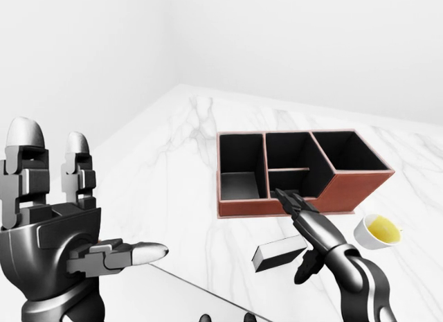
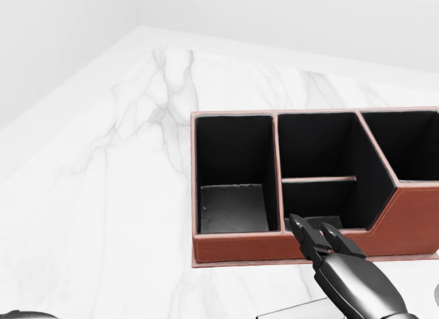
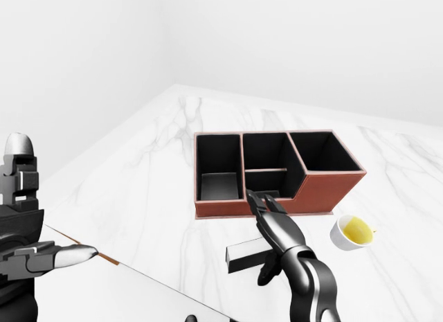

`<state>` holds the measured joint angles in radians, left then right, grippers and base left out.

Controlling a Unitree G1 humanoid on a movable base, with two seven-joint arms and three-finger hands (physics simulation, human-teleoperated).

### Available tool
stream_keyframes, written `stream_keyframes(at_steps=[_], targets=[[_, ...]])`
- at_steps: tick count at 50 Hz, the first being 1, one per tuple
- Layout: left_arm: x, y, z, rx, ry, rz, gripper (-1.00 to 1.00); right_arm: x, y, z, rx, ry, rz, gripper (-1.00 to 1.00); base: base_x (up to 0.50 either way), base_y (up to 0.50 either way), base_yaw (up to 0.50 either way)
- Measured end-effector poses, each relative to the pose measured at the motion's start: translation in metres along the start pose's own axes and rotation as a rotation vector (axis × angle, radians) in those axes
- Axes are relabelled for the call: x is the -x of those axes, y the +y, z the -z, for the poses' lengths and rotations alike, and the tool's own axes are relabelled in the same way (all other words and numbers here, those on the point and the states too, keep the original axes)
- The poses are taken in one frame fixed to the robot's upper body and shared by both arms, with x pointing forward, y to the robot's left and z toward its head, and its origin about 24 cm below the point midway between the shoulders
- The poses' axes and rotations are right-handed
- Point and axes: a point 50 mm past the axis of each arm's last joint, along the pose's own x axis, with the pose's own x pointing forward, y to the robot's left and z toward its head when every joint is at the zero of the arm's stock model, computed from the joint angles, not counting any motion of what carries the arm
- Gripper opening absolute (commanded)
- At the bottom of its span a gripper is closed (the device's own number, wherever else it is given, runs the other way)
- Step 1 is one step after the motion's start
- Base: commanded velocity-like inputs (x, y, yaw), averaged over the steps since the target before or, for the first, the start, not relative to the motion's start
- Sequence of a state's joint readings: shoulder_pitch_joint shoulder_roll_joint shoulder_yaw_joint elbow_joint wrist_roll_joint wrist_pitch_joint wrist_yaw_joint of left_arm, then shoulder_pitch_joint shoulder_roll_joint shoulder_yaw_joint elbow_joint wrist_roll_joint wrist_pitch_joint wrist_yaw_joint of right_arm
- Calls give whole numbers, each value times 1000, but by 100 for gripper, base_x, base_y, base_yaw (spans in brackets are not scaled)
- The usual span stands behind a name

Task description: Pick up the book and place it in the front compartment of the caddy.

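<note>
The book [image 1: 279,252], a pale block with a dark end, lies flat on the marble table below the caddy in the left-eye view. The caddy [image 1: 346,192] is brown leather with black compartments, all of them holding nothing. My right hand [image 1: 299,228] hovers over the book's right end, open. Its fingers [image 2: 310,231] point at the caddy's near wall [image 2: 240,247], and the thumb hangs down beside the book. My left hand [image 1: 90,197] is raised at the far left, open, fingers up and thumb out, holding nothing.
A white cup [image 1: 377,230] of yellow liquid stands to the right of the book, below the caddy's right end. The table edge [image 1: 194,287] runs across the lower left. White walls stand behind the marble top.
</note>
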<state>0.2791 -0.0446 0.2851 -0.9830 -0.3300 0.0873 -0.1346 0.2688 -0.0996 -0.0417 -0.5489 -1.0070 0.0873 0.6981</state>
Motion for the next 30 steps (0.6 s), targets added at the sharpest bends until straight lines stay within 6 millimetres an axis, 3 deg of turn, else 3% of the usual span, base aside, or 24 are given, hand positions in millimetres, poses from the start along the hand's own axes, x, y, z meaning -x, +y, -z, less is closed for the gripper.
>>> stream_keyframes(at_steps=[30], targets=[[-1, 0, 0, 7, -6, -4, 100, -12, -4, -2, 54, 9, 3, 100, 0, 0, 0]])
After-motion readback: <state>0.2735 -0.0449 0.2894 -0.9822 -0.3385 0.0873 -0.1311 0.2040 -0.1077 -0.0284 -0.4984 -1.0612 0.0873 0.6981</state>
